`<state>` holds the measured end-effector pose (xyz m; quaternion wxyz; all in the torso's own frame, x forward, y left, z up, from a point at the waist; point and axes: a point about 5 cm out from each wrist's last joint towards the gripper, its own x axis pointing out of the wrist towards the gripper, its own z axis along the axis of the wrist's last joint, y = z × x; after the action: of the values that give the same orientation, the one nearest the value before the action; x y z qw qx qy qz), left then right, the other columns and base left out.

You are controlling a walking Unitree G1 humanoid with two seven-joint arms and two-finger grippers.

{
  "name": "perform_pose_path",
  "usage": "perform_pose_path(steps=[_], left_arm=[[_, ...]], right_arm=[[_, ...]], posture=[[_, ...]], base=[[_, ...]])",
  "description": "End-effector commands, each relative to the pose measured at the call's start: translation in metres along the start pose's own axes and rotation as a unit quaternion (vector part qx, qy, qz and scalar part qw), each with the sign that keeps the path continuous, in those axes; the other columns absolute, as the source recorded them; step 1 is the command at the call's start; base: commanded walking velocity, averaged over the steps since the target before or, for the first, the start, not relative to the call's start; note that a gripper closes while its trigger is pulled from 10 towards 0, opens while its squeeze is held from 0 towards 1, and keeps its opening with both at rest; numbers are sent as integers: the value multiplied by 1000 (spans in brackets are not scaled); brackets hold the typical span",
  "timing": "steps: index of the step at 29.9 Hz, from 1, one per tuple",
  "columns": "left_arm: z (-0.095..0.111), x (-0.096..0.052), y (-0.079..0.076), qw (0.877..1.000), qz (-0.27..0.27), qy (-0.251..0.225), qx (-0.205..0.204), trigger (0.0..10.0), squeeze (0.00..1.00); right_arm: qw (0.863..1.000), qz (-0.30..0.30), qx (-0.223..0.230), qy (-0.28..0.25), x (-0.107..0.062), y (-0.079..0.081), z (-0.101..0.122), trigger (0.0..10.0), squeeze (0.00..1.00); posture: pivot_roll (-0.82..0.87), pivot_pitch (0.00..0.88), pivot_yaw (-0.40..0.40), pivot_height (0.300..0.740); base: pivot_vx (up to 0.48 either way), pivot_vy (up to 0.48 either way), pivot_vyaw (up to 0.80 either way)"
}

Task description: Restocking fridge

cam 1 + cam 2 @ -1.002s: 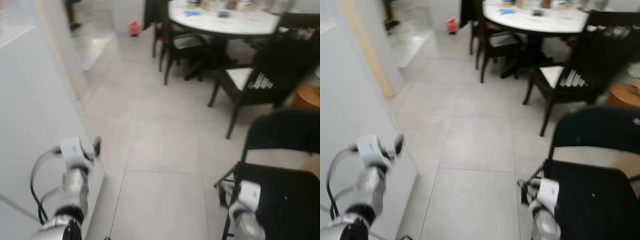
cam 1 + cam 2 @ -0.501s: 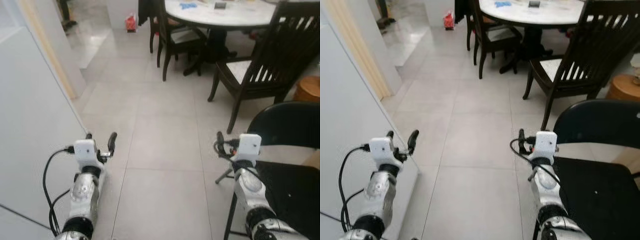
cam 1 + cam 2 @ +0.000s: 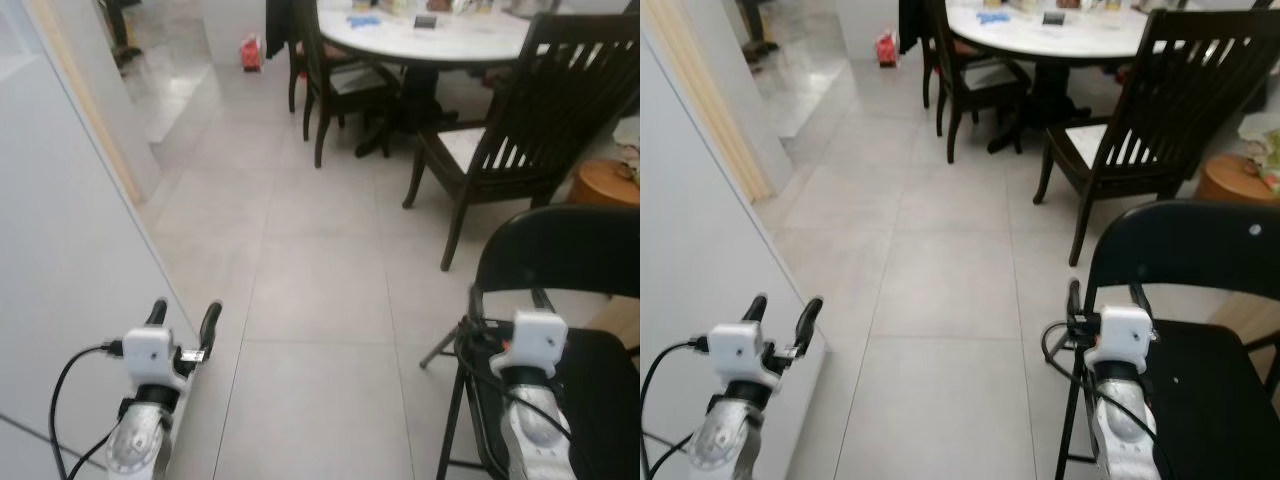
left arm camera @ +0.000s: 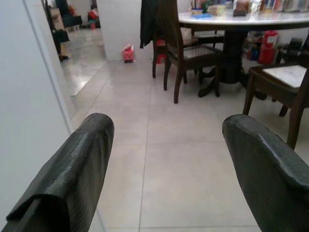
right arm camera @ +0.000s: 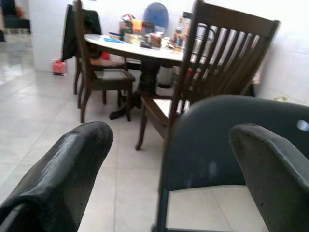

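Ahead, black folding chair [image 3: 1200, 300]

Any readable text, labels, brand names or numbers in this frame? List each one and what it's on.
No text can be read in any view.
Items on the round table: too small and blurred to show any label.
Small red bag on the floor: any print is illegible.
Red container under the table: no lettering can be made out.

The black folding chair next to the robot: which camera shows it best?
The right eye view: the black folding chair shows its backrest, seat and legs there, with the right gripper in front. The left eye view crops its right side; the right wrist view shows mostly its backrest between the fingers.
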<state>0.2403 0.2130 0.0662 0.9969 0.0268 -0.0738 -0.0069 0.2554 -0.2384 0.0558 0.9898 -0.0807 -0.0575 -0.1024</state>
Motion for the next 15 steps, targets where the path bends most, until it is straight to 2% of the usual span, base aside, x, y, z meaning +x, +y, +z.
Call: perform_pose_path(steps=[1, 5, 7, 9, 10, 11, 12, 13, 15], left_arm=[[8, 2, 6, 1000, -6, -8, 13, 10000, 0], [2, 3, 10, 1000, -8, 15, 18, 10000, 0], [-7, 4, 12, 999, 2, 40, 12, 10000, 0], [-25, 2, 15, 996, 13, 86, 9, 10000, 0], [-31, 0, 17, 994, 21, 104, 4, 10000, 0], [-31, 0, 17, 994, 21, 104, 4, 10000, 0], [-49, -3, 24, 987, 50, 155, -10, 10000, 0], [-54, -4, 26, 983, 60, 172, -16, 10000, 0], [-73, -12, 29, 968, 77, 236, -32, 10000, 0]], right_arm=[[1000, -12, 10, -3, 0, -3, 3, 10000, 0], [1000, -7, 2, 24, -4, -5, -6, 10000, 0], [998, -15, 31, 49, -3, -7, -14, 10000, 0], [990, -40, 53, 122, -6, -15, -36, 10000, 0], [986, -45, 62, 146, -8, -16, -43, 10000, 0], [986, -45, 62, 146, -8, -16, -43, 10000, 0], [970, -60, 86, 218, -18, -17, -63, 10000, 0], [963, -64, 98, 241, -22, -16, -69, 10000, 0], [938, -62, 95, 329, -42, -11, -89, 10000, 0]], posture=[[-141, 0, 13, 740], [-151, 0, 16, 740], [-157, 0, 22, 740], [-153, 0, 31, 740], [-145, 0, 32, 740], [-145, 0, 32, 740], [-135, 0, 22, 740], [-135, 0, 22, 740], [-134, 0, 14, 740]], base=[[0, 0, 0], [0, 0, 0], [0, 0, 0], [0, 0, 0], [0, 0, 0], [0, 0, 0], [0, 0, 0], [0, 0, 0], [0, 0, 0]])
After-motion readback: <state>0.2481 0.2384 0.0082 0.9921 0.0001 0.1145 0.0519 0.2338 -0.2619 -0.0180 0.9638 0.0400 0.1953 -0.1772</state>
